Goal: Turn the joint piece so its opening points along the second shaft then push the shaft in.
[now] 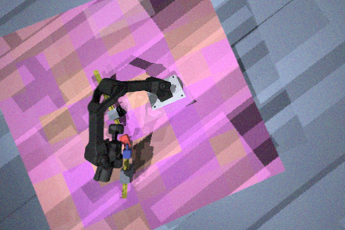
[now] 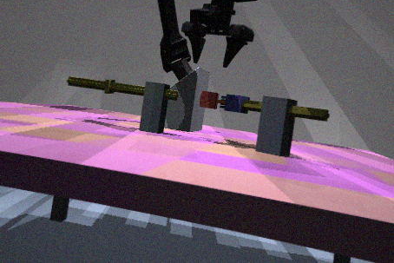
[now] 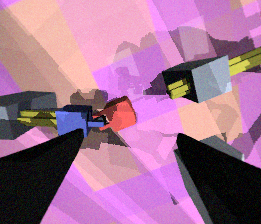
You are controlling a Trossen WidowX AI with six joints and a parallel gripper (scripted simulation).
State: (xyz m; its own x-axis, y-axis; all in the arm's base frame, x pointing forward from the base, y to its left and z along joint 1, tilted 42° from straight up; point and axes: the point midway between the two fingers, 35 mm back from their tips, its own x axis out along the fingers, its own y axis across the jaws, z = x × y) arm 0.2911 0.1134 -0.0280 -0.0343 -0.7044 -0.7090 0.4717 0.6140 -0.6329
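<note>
The red joint piece [image 1: 125, 139] [image 2: 209, 99] [image 3: 122, 114] sits hinged to the blue part [image 1: 127, 153] [image 2: 236, 103] [image 3: 72, 121] on the first shaft [image 1: 124, 190] [image 2: 310, 112] [image 3: 36, 117]. Its free end faces roughly toward the second shaft [image 1: 97, 76] [image 2: 88, 83] [image 3: 248, 62]; the exact angle and its opening are hard to tell. The second shaft passes through its block [image 1: 114, 113] [image 2: 153, 108] [image 3: 213, 80], its near end apart from the joint piece. My gripper [image 2: 211, 63] [image 3: 130, 135] is open and empty, above the joint piece and touching nothing.
The first shaft's grey block [image 1: 126, 176] [image 2: 273, 125] stands beyond the blue part. A collar [image 2: 109, 86] sits on the second shaft's far length. A pale wedge-shaped mount [image 2: 195, 108] stands behind the gap between the shafts. The arm's base sits on the mount's sloping face.
</note>
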